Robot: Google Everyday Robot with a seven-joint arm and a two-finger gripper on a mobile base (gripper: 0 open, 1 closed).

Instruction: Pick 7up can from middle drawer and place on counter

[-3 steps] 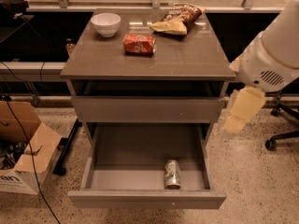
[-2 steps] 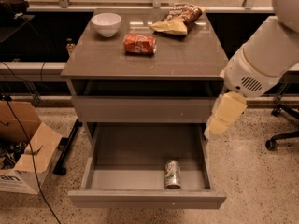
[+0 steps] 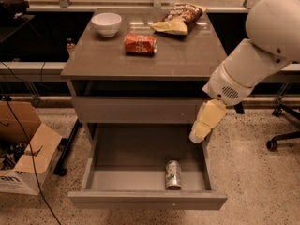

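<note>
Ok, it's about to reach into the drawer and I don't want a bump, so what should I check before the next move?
1. The drawer is pulled open: ok.
2. The soda can is in view, nothing covering it: ok.
3. The gripper is over the can: not ok, it hangs at the drawer's right rear corner.
4. Way to the can is free: ok, nothing else in the drawer.
5. The counter has a bare patch in front of the red can: ok.

Speckled floor [image 3: 253, 182]; cardboard box [image 3: 33, 153]; office chair base [image 3: 281, 138].

7up can [image 3: 173, 174] in drawer [image 3: 145, 199] (front), jaws above
</note>
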